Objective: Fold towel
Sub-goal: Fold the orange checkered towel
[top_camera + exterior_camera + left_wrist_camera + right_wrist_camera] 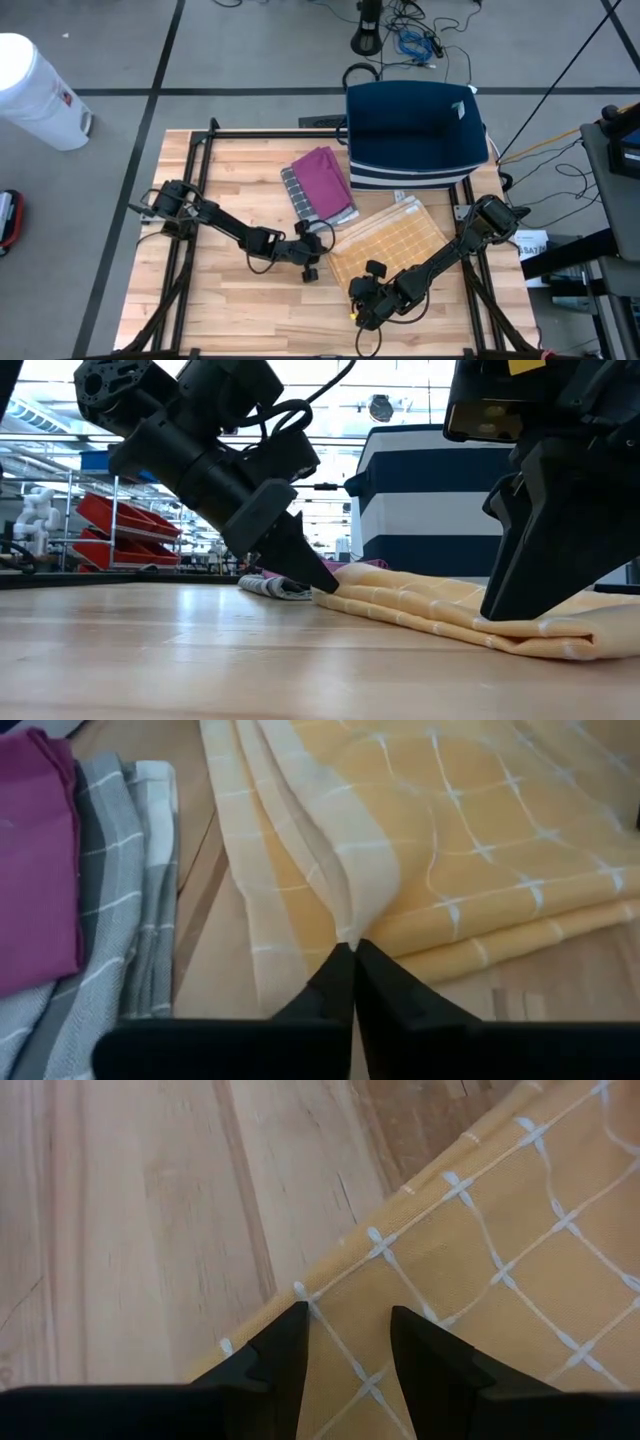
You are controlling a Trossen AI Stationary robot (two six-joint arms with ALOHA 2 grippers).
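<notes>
Tabletop [230,170] of pale wood planks filled the lower middle of the overhead view, framed by black rails. At its twelve-to-one o'clock edge stood a navy bin [415,135] with white stripes. The yellow towel [390,240], checked with thin white lines and lying in loose folds, rested flat around the table's five o'clock area, just below the bin. Beside it, toward eleven o'clock from the towel, a magenta cloth [322,178] sat stacked on a grey checked cloth [300,195]; the stack lay just beside the towel's edge.

From nine o'clock the left arm reached across, and the left gripper [352,955] was clenched on a raised fold at the towel's edge nearest the stack, fingers pressed together on the fabric. From three o'clock the right arm stretched toward six, where the right gripper [348,1330] stood over the towel's near corner, its fingers [285,1345] parted with the cloth between them; whether they pinched it could not be told.
</notes>
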